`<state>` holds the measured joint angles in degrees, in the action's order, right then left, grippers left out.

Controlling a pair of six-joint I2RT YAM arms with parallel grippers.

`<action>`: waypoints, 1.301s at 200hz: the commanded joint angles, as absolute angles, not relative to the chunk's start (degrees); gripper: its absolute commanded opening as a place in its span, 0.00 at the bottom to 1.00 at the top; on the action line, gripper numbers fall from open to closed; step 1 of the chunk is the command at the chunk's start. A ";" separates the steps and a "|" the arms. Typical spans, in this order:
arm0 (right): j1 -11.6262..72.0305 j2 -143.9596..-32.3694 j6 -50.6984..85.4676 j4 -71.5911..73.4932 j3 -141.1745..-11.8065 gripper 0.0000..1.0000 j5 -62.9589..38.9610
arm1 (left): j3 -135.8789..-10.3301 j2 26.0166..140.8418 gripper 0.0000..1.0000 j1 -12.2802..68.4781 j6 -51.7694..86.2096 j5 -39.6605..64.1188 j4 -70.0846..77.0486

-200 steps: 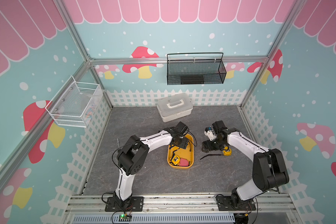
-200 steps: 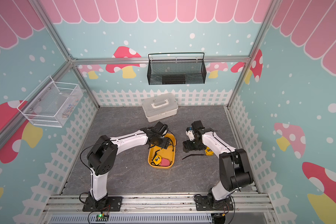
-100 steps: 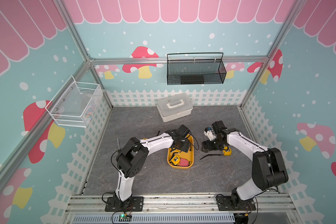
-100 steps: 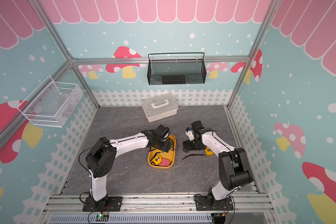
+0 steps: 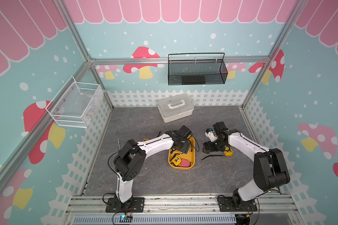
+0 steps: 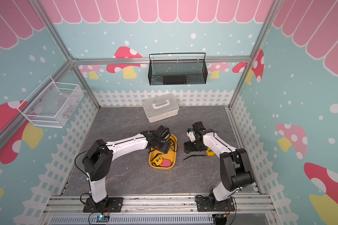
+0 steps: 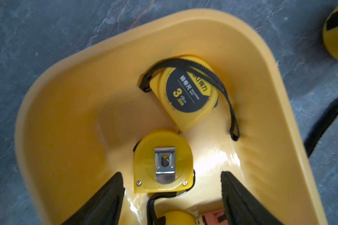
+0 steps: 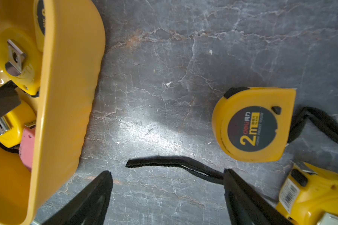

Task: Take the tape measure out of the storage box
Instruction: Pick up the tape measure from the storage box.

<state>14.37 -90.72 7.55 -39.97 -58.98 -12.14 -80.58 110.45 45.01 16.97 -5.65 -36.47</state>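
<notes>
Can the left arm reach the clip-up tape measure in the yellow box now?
Probably yes: the open left gripper hangs over the clip-up tape measure in the storage box, with nothing covering it.

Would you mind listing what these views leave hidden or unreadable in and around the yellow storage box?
Both top views: the left arm's wrist covers the far end of the storage box.
Left wrist view: the pink item is cut by the frame edge; the clip-up tape measure has its label facing down.
Right wrist view: the corner tape measure is cut by the edge.
</notes>
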 commanded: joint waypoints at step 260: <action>14.85 -91.20 7.62 -40.17 -58.10 0.89 -13.03 | -84.98 119.65 0.71 44.30 15.69 -5.84 -40.34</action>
